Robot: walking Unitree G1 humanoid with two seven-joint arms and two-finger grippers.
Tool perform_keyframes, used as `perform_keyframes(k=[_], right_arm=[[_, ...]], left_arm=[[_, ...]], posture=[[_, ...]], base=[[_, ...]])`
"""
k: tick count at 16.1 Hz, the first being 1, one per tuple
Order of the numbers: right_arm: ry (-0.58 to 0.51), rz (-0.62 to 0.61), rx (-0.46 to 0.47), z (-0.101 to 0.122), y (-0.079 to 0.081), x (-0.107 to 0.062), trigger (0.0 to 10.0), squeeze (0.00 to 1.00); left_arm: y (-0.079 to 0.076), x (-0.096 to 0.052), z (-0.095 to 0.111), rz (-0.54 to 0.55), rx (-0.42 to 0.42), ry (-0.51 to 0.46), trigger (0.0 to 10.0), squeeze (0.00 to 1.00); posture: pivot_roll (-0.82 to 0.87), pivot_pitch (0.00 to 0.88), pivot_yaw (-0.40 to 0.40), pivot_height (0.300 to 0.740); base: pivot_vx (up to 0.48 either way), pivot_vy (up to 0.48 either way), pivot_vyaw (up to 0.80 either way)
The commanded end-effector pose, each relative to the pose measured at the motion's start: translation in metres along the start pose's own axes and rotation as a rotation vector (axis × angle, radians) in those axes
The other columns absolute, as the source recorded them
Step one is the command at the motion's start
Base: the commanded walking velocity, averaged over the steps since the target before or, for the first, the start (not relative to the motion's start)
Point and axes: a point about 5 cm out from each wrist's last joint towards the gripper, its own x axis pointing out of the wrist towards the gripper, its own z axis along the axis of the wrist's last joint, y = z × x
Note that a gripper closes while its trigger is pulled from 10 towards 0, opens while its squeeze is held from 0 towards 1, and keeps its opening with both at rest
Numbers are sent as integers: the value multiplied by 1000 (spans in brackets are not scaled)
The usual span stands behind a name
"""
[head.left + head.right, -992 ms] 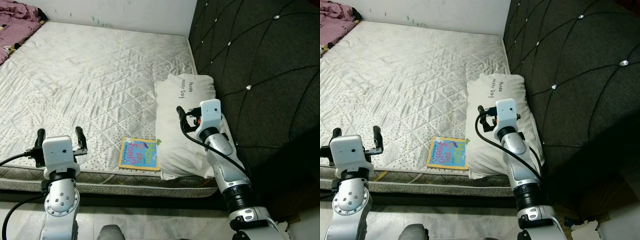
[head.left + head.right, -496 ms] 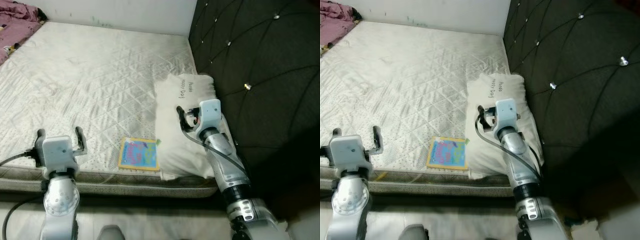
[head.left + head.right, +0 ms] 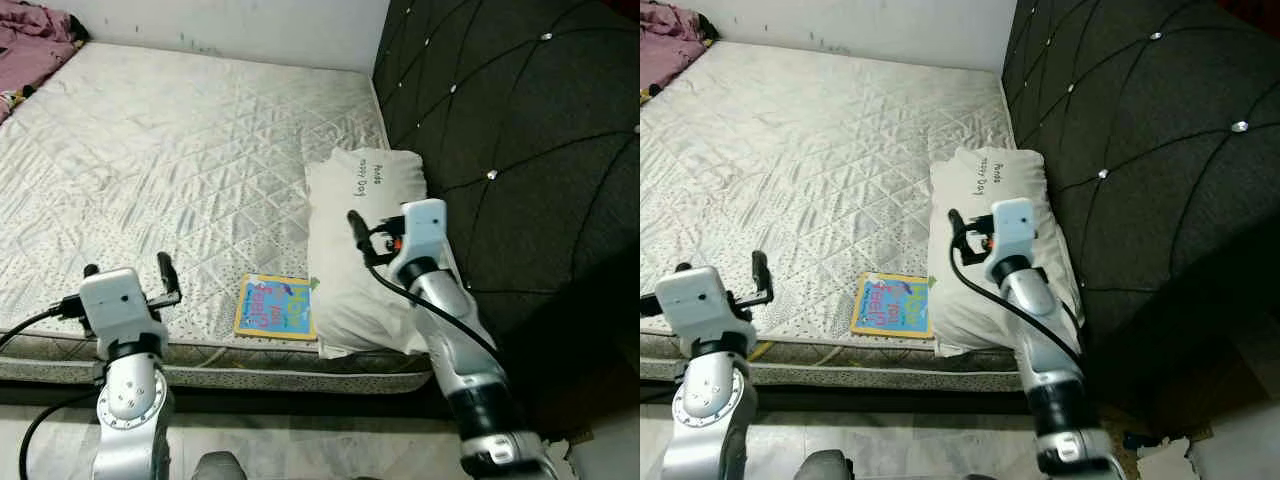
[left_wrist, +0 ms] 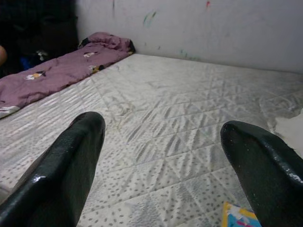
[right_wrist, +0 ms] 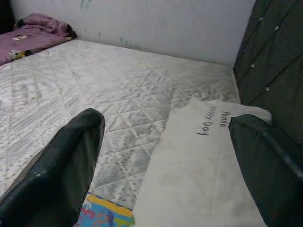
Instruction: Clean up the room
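A colourful children's book (image 3: pixel 277 307) lies flat on the white quilted mattress (image 3: pixel 190 150), close to its front edge. A white pillow (image 3: pixel 362 255) with handwriting rests just right of the book, against the headboard. My left gripper (image 3: pixel 127 273) hovers open and empty over the mattress's front edge, left of the book; its wrist view catches the book's corner (image 4: pixel 236 215). My right gripper (image 3: pixel 372 232) is open and empty above the pillow (image 5: pixel 199 156), with the book's edge (image 5: pixel 106 215) low between its fingers.
A black tufted headboard (image 3: pixel 500 110) rises along the right side. A crumpled purple blanket (image 3: pixel 28 45) lies at the mattress's far left corner by the white wall. Tiled floor (image 3: pixel 300 455) runs below the bed's front edge.
The camera has swayed a little, so the whole picture shifted. Both grippers stay open and empty in about the same places. Book and pillow have not moved.
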Motion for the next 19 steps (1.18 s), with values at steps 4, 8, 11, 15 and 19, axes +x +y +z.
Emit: perform_keyframes(k=[4,8,11,15,19], right_arm=[[-26,-14,-137,1,-44,-28,10000,0],[-25,-45,-41,7,-36,-25,10000,0],[61,-47,-23,-10,-30,-40,10000,0],[109,-44,-46,-27,-53,-71,10000,0],[126,-64,-75,-33,-61,-84,10000,0]], left_arm=[[-1,-1,6,-62,-49,-30,10000,0],[-8,6,14,-102,-50,-63,10000,0],[-4,12,24,-92,-2,-93,10000,0],[3,2,12,-58,-14,-45,10000,0],[-4,1,15,-58,-13,-57,10000,0]], posture=[[34,0,-71,740],[26,0,-73,740],[40,0,-99,740],[20,0,-76,740],[10,0,-55,740]], base=[[0,0,0],[0,0,0],[0,0,0],[0,0,0],[0,0,0]])
